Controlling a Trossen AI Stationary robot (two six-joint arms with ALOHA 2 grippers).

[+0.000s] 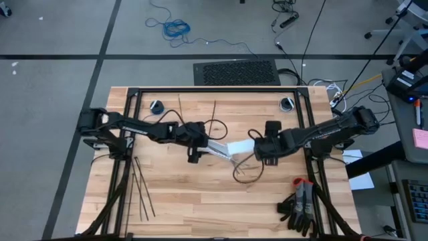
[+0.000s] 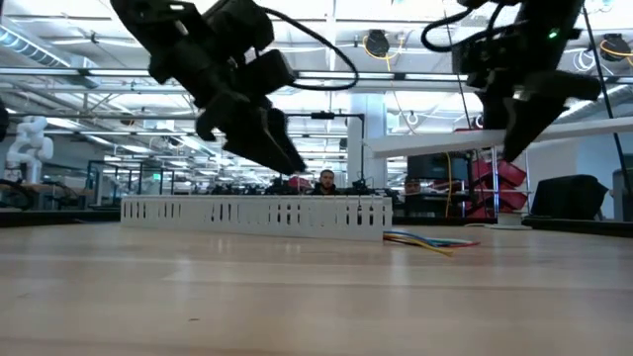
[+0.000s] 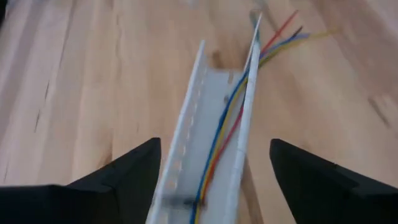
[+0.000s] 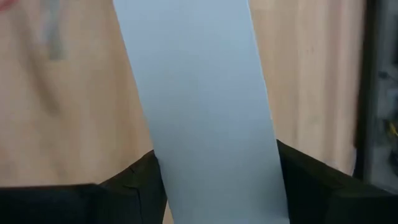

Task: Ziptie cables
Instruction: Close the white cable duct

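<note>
A white slotted duct lies on the table with the cables, thin blue, yellow and red wires, running along its channel; their ends stick out of its end onto the wood. My left gripper hangs open just above the duct, one finger on either side, touching nothing. My right gripper is shut on a flat white lid held above the table. The zipties, thin black strips, lie on the table near its left edge. My right gripper pinches the flat white lid by its two long edges, one finger on each side, lying across the strip. The fingers come steeply from above. The lid stands about level, lifted clear of the table and above the duct.
A pair of black gloves lies at the near right corner. A thin dark loop of cable hangs in the air from my right gripper. Two more thin black strips lie toward the far edge. Bare wood spans the near middle.
</note>
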